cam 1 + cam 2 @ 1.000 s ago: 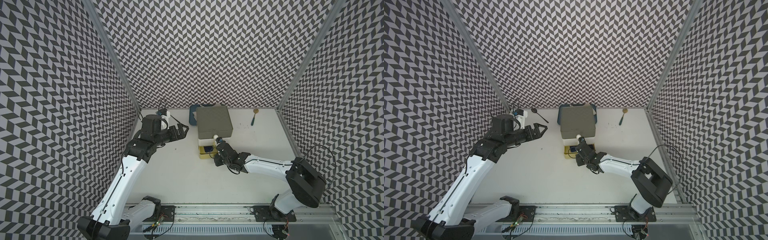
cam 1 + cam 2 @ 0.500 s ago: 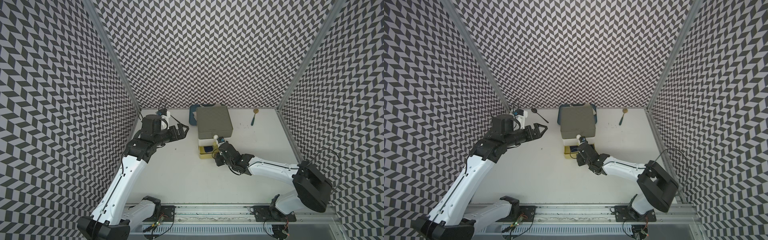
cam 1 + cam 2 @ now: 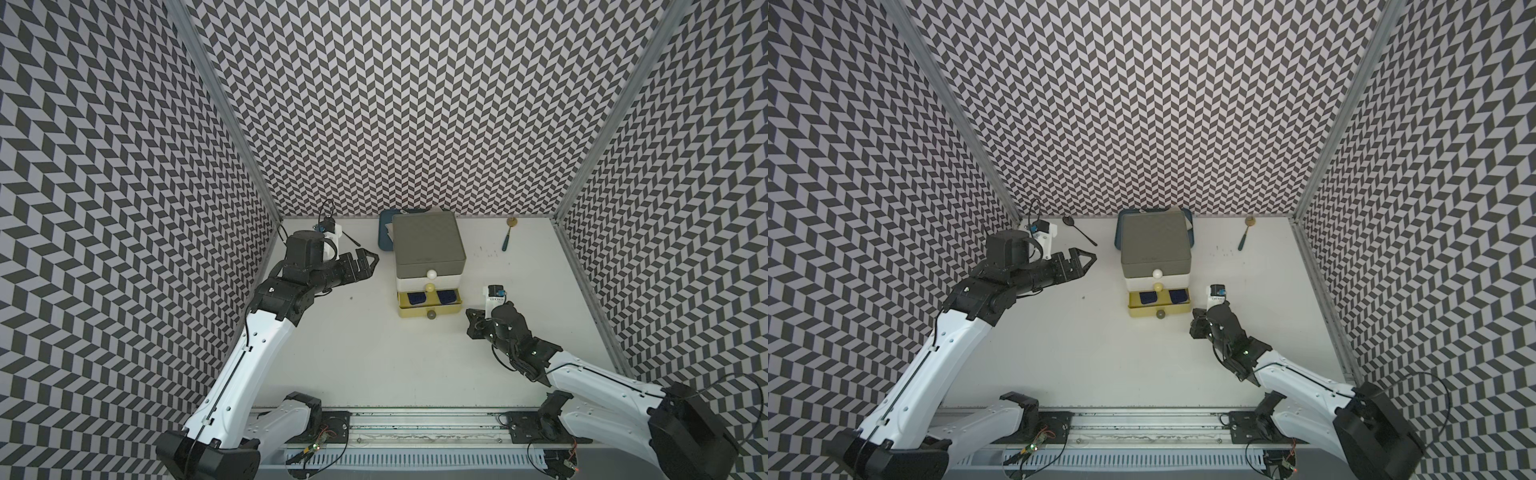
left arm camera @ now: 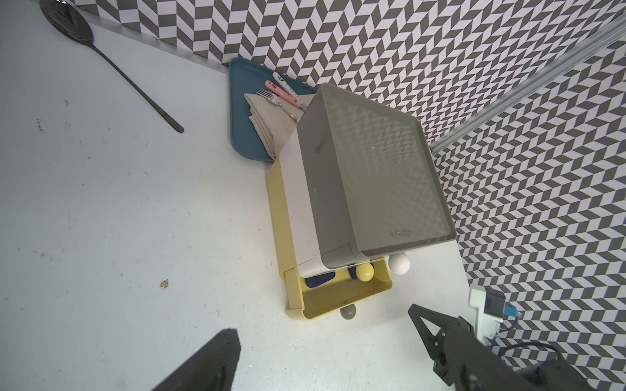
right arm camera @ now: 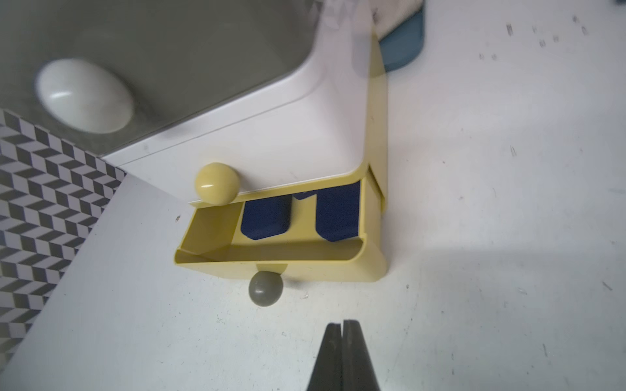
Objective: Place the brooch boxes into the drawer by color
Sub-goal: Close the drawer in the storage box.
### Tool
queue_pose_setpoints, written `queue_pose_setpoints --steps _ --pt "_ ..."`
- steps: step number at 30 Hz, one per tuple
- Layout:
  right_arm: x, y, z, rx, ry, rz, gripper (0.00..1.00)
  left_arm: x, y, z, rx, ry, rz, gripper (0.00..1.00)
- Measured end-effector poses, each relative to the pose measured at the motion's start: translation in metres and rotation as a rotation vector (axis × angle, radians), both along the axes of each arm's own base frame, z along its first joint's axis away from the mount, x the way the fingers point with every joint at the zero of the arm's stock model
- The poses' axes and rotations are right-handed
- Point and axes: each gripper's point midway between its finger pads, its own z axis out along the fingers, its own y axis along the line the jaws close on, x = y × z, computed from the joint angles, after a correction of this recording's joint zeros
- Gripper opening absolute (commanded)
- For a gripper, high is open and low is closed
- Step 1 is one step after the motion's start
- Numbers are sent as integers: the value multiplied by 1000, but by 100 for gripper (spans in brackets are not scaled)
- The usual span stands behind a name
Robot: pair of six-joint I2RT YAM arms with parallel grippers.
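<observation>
left wrist view: embossed mark [image 4: 400,233] on drawer [image 4: 372,169] top unreadable; left hand [image 3: 371,266] wide, right hand [image 5: 342,326] closed, empty.

The left tool [image 3: 369,266] hovers, jaws spread wide; the right tool [image 5: 342,325] sits low, jaws pressed together.

Black-and-white chevron walls [image 3: 415,104] (three sides, metal corner posts [image 3: 226,112]) enclose a scuffed white tabletop [image 3: 374,365].
</observation>
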Motion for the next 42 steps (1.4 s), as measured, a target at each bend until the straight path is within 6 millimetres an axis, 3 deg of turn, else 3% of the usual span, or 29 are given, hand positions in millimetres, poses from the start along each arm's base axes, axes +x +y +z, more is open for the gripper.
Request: queue_pose_setpoints --steps 12,18,29,42 --pt "2 32 -21 181 199 128 0 1 -1 1 -7 -5 -2 100" --pt "5 38 -28 188 229 145 0 1 -1 0 -6 -5 -1 100" --pt "31 50 -28 204 213 147 0 1 -1 -2 -4 1 -2 100" --pt "42 57 -35 216 220 143 0 3 -2 -6 -2 9 -2 100"
